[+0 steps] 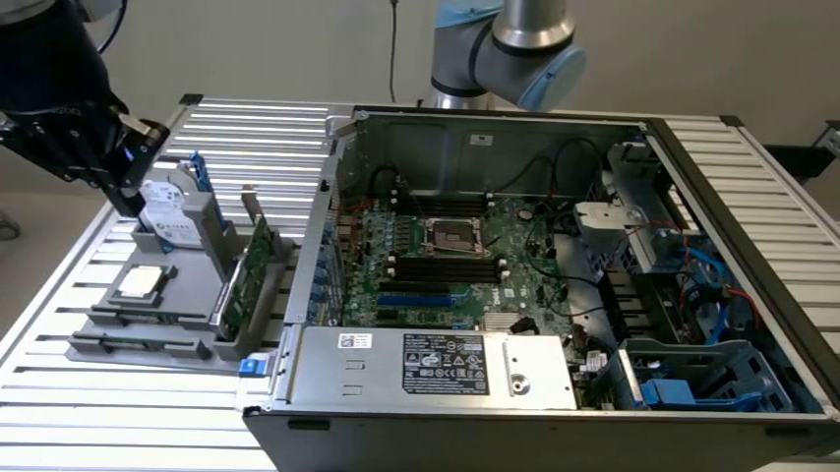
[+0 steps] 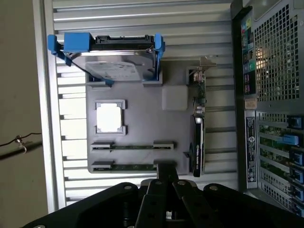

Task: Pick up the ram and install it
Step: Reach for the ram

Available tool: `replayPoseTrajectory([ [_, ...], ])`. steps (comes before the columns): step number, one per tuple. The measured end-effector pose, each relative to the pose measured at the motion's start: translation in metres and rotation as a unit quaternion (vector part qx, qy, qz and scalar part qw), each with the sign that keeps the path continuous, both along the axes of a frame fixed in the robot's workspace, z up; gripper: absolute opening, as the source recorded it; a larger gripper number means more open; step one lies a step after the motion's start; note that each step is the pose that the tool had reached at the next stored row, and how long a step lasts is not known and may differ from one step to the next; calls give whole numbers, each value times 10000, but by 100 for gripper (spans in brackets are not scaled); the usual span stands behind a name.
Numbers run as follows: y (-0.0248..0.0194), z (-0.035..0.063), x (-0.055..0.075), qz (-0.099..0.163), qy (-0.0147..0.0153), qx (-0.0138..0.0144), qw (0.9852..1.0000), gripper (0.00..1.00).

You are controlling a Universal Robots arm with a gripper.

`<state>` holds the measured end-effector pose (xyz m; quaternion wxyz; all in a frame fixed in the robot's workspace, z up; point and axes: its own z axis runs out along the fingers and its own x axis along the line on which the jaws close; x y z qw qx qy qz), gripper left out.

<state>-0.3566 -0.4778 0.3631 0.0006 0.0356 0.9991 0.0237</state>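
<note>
**Writing.** In the exterior view a white sticker (image 1: 447, 356) lies on the power supply box (image 1: 329, 379), at 6 o'clock inside the open computer case (image 1: 525, 143). It has a code square and small print, too fine to read. The hard drive (image 1: 168, 218) has a white label, also unreadable. In the wrist view, sticker strips run down the case's back panel. None are legible, and no brand can be told.

**Ram.** There are two sticks, the ram (image 2: 132, 147) and a second stick (image 2: 127, 166). Both are seen edge-on as thin green lines. Each stands in its own slot of the grey tray (image 2: 142, 107), with its ends in grey blocks. They are parallel and close, not touching. The chips are hidden at this angle. In the exterior view the tray sits on the slatted table (image 1: 132, 413), at 9 o'clock from the case. The sticks are at 6 o'clock from the processor chip (image 1: 142, 282).

**Gripper.** The gripper (image 2: 166, 172) is black, with its fingers pressed together and pinching nothing. It hangs above the tray. In the wrist view its tips overlap one end of the second stick; contact cannot be told.
</note>
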Motion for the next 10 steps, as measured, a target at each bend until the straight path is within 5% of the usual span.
replayPoseTrajectory([
  [10,-73,-93,-220,0,3,1,10000,11],
])
